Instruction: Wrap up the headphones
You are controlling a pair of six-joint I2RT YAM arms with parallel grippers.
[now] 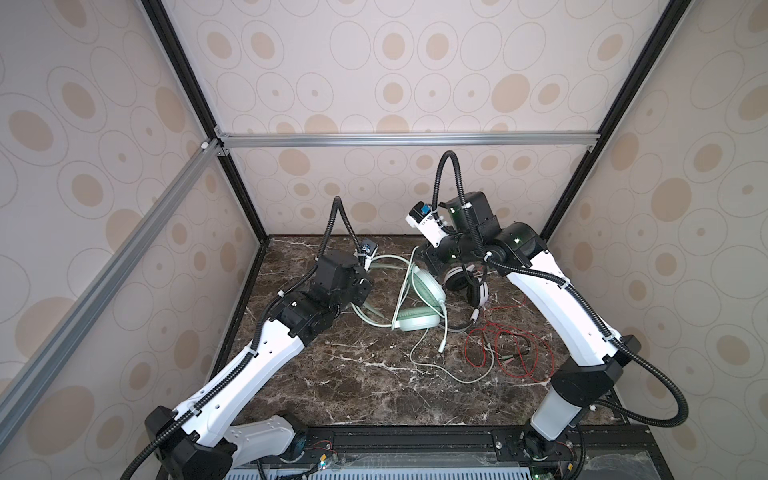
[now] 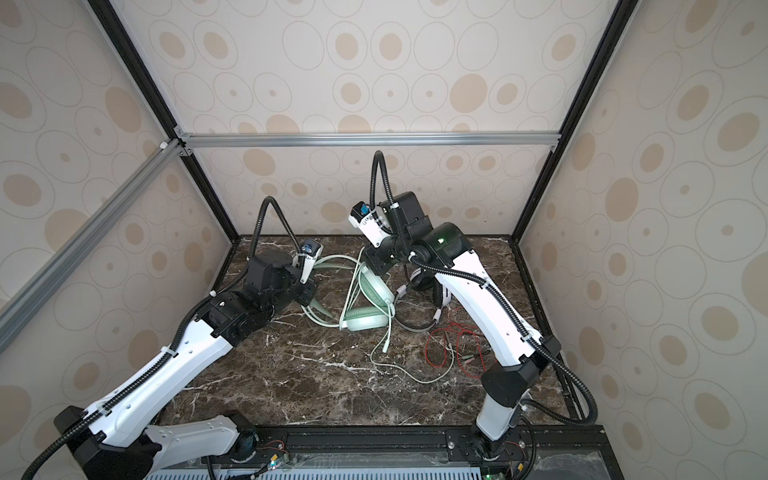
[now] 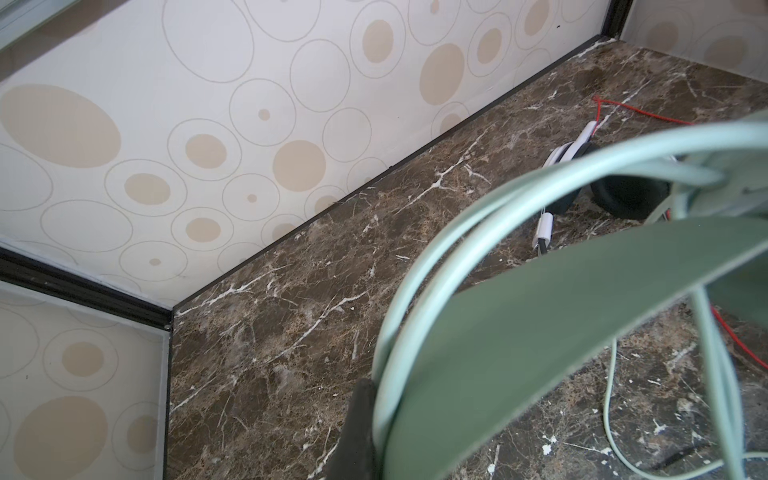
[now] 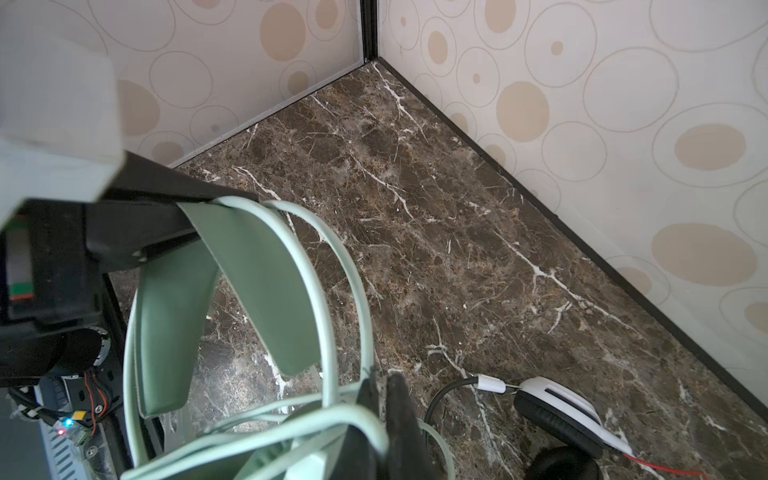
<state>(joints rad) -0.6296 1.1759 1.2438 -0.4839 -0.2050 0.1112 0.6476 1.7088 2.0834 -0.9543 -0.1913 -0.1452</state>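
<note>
**Both claws hold the green headphones**

The mint-green headphones (image 1: 417, 320) sit near the middle of the table (image 1: 332, 386), which is dark brown stone with thin white cracks. They have soft, round ear pads, thin curved rails and a wide, flat, bendy band. The left claw (image 1: 361, 289) is squeezed tight on the headband and holds it up in an arch. The right claw (image 4: 384, 419) is squeezed tight too, and it looks to be pinching the pale green cable (image 1: 444, 332). The cable is round and rubbery. One part runs straight and tight from the right claw down past an ear cup. The rest lies in loose curls on the stone.

The white-and-black headphones (image 1: 461, 284) lie just beside the green pair, under the right arm. They have fat black pads and shiny white shells. Their thin red cable (image 1: 513, 347) lies close by in a messy pile of loops.
</note>
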